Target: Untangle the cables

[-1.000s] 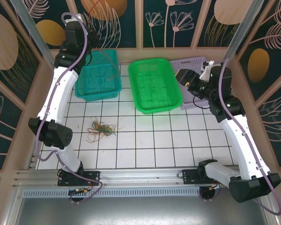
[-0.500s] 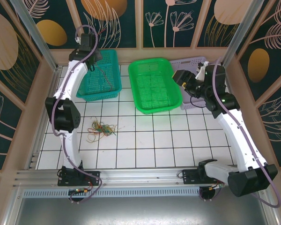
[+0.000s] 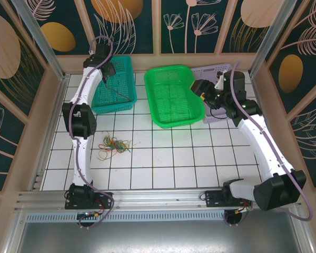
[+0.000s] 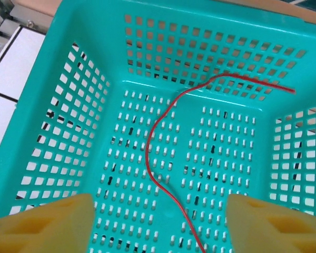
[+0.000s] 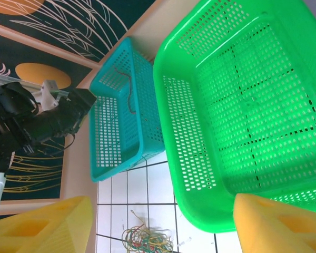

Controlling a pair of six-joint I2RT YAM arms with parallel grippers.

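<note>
Sprung apart since a moment ago, the left jaws point(image 4: 158, 224) hang over the teal basket point(image 4: 68, 105), further back than before. The red cable point(image 4: 150, 147) lies loose on the basket floor, snaking from between the two pads out ahead of them, gripped by neither. The right jaws point(image 5: 163, 226) stand apart too, nothing between them, with the green basket point(image 5: 184, 132) just ahead. Well behind the left jaws, the tangle of cables point(image 3: 114, 144) sits on the desk point(image 3: 174, 158).
</note>
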